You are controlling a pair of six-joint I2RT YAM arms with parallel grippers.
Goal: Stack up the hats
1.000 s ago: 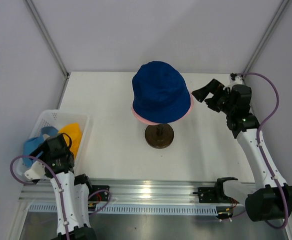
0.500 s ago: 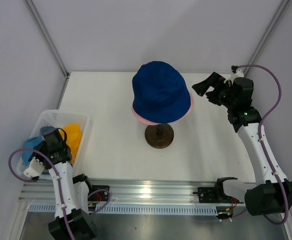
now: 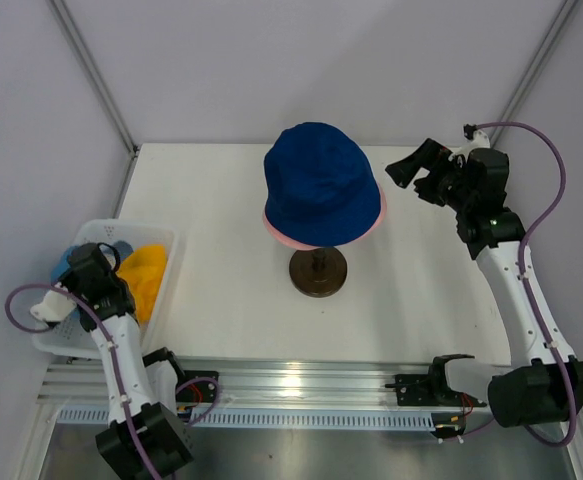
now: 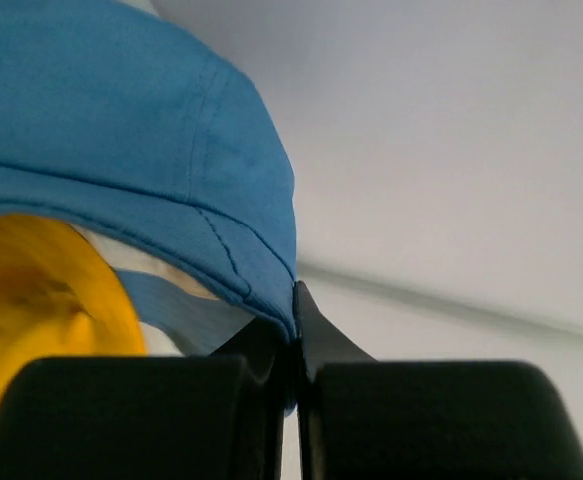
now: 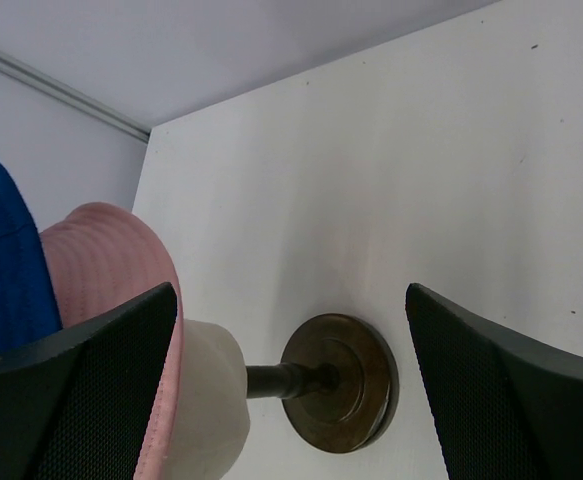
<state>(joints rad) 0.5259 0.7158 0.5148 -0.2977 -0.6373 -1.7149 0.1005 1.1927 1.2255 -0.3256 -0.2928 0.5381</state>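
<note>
A navy blue hat (image 3: 321,180) sits over a pink hat (image 3: 272,226) on the mannequin head at the table's middle; only the pink brim shows beneath it. A light blue hat (image 3: 65,263) and a yellow-orange hat (image 3: 143,275) lie in the white basket at the left. My left gripper (image 3: 105,252) is down in that basket. In the left wrist view, my left gripper (image 4: 296,305) is shut on the brim edge of the light blue hat (image 4: 121,130), with the yellow-orange hat (image 4: 31,300) beneath. My right gripper (image 3: 417,173) hovers open to the right of the stacked hats, holding nothing.
The white basket (image 3: 93,231) stands at the table's left edge. The mannequin head (image 5: 211,395) rests on a thin post and a dark round base (image 3: 318,271). In the right wrist view the pink hat (image 5: 106,260) and navy blue hat (image 5: 1,260) are at the left. Walls enclose the table.
My left gripper has closed on the light blue hat's brim and shifted left and back over the basket. The right arm has drifted slightly back, still open.
</note>
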